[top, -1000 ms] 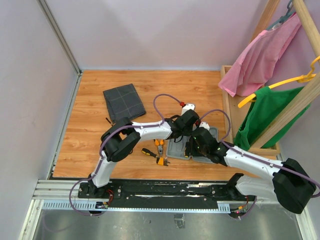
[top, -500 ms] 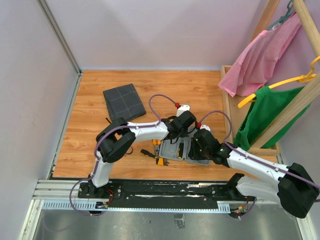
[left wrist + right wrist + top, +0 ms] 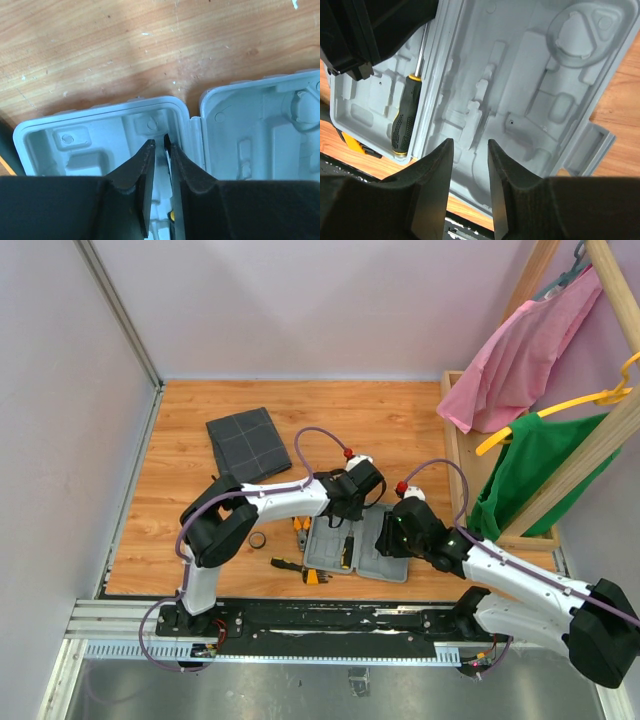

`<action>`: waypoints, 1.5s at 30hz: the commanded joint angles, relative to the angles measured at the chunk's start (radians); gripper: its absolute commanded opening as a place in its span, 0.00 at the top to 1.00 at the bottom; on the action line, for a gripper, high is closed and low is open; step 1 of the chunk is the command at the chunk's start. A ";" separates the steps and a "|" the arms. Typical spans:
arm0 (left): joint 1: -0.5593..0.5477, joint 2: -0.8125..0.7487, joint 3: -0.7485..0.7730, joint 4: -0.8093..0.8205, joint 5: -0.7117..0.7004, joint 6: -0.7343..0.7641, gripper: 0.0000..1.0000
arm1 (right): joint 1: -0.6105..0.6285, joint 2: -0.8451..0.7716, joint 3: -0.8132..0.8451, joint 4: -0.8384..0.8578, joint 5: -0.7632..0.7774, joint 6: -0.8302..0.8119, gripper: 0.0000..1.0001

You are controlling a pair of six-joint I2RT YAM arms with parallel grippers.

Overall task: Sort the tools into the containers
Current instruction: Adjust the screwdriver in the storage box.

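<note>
The case (image 3: 375,562) lies open flat at the near edge of the worktop (image 3: 400,420), moulds up to take tools. A screwdriver (image 3: 404,117) sits in its left half under the left claw (image 3: 159,144), which is released, jaws slightly parted. The right claw (image 3: 470,145) hangs parted and empty over the right half.

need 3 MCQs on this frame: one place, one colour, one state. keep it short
1. Where does the black-and-yellow screwdriver seen by the right wrist lie?
A on a hanger; B inside the grey case; C on the pink cloth.

2. The fabric pouch is:
A orange; B pink; C dark grey.

3. The case is:
A opened flat; B shut; C standing on edge.

Key:
1 B, it rests in a moulded recess of one half.
2 C, dark grey with pale grid lines.
3 A, both moulded halves face up.
</note>
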 commanded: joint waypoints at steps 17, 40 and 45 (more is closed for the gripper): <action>0.049 -0.379 -0.189 0.021 0.062 0.076 0.65 | 0.015 0.106 0.043 0.085 -0.024 -0.061 0.60; -0.058 -0.526 -0.510 0.196 0.283 -0.090 0.62 | -0.027 0.251 0.052 0.146 0.030 0.025 0.72; -0.091 -0.473 -0.493 0.216 0.294 -0.098 0.62 | -0.030 0.256 0.041 0.159 0.018 0.027 0.72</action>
